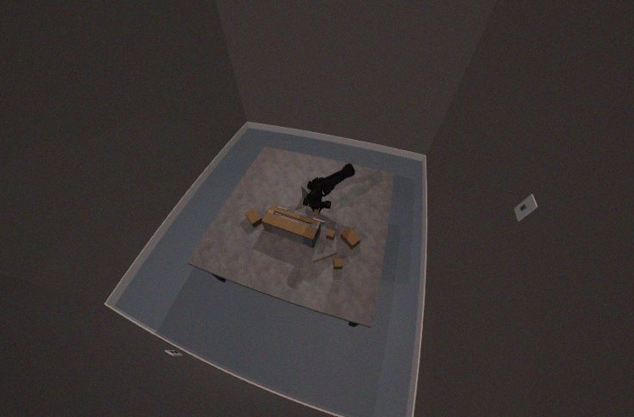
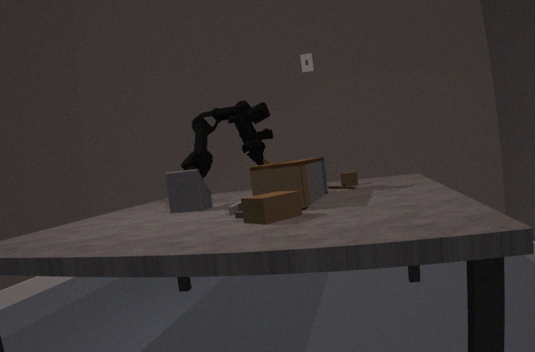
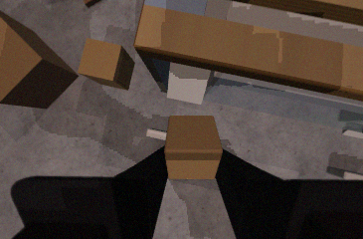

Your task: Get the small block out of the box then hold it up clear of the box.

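Observation:
My gripper [image 1: 317, 209] [image 2: 262, 162] [image 3: 190, 150] is shut on a small brown block [image 1: 316, 213] [image 3: 192, 133]. The block sits between the two fingertips in the wrist view and is held in the air. In the exterior view only a sliver of it shows behind the fingers. The box [image 1: 289, 225] [image 2: 278, 181] [image 3: 259, 42], with a brown top, stands upright on the table [image 1: 278, 169] [image 2: 110, 232]. The gripper is beside the box's slotted long side, near one end and at about the height of its top. The gap to the box looks small. The shelf inside is mostly hidden.
Brown blocks [image 1: 253, 217] [image 1: 350, 237] [image 2: 272, 207] [image 3: 20, 65] lie off both ends of the box. A smaller cube [image 1: 330, 234] [image 3: 100, 60] is close to one end, with another cube [image 1: 338, 263] [image 2: 349, 178] and a thin stick [image 1: 325, 256] [image 2: 344, 187] farther out. A grey wedge [image 2: 187, 191] stands near the arm's base.

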`<state>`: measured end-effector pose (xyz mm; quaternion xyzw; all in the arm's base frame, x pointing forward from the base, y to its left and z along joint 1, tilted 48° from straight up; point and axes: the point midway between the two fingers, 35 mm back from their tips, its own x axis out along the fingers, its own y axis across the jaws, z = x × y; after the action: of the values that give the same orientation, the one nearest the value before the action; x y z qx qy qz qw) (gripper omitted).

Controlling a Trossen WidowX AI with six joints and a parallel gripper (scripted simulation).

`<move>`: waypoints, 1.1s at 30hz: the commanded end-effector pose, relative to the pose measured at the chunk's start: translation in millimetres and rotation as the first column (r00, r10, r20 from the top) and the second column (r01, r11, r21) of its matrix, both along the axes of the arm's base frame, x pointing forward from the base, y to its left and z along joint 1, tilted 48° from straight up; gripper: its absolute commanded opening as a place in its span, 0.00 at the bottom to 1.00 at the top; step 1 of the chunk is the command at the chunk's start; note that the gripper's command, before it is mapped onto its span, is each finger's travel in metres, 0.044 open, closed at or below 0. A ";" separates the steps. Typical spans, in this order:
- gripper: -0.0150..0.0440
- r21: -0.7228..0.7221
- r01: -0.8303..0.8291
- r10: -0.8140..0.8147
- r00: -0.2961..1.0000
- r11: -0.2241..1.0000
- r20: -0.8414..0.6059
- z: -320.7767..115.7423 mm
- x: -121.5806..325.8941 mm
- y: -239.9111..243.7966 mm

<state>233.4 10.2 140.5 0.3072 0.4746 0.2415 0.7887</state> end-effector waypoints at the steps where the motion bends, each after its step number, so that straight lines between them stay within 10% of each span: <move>1: 0.25 0.096 0.122 -0.109 0.985 0.988 -0.136 2.2 -1.0 -3.0; 17: 0.25 0.254 0.570 -0.313 0.710 0.781 -0.631 10.5 -8.3 -10.6; 33: 0.25 0.121 0.897 -0.187 0.217 0.424 -0.958 20.9 -14.1 -18.5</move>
<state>219.0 -5.4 158.5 0.7733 0.5132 -0.0876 0.3617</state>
